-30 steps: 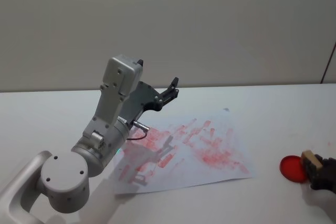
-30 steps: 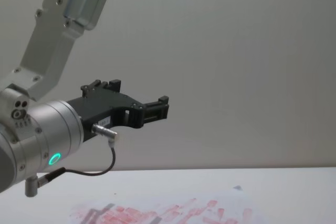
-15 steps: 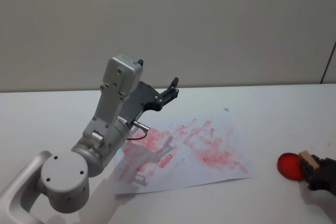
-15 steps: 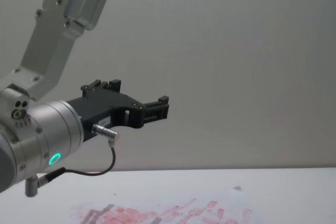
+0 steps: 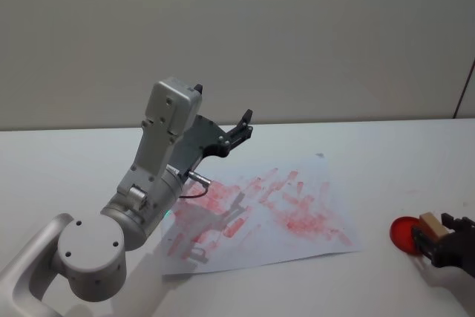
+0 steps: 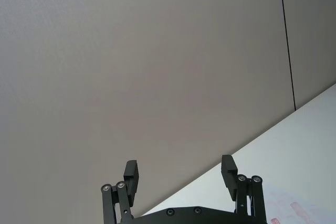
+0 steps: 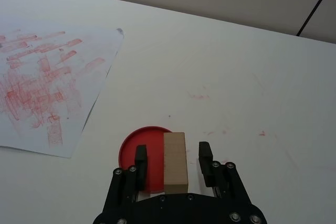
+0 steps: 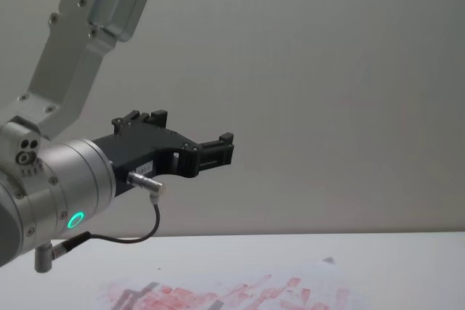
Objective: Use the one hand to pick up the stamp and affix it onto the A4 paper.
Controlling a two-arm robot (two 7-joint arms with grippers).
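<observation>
Fingers [image 7: 140, 157] of the hand [image 7: 172, 157] sat on both sides of the stamp [image 7: 175, 162], but honestly there was a gap showing on each side of the block, so they looked apart around it rather than clamped, and I couldn't tell if it was actually pinched. That wooden block stood upright between them, right at the edge of the red ink pad [image 7: 142, 155], a round dish on the table [image 7: 220, 77] near its right edge. From the head camera the same right gripper [image 5: 438, 240] was low at the table's right side with the stamp [image 5: 430, 223] sticking up. Further out, the A4 paper [image 5: 297, 206] lay flat around the table's middle, full of smeared red prints, well apart from the pad. Way off over the paper's left side, the left gripper [image 5: 239, 130] hung raised in the air, fingers [image 6: 131, 174] spread and holding nothing.
</observation>
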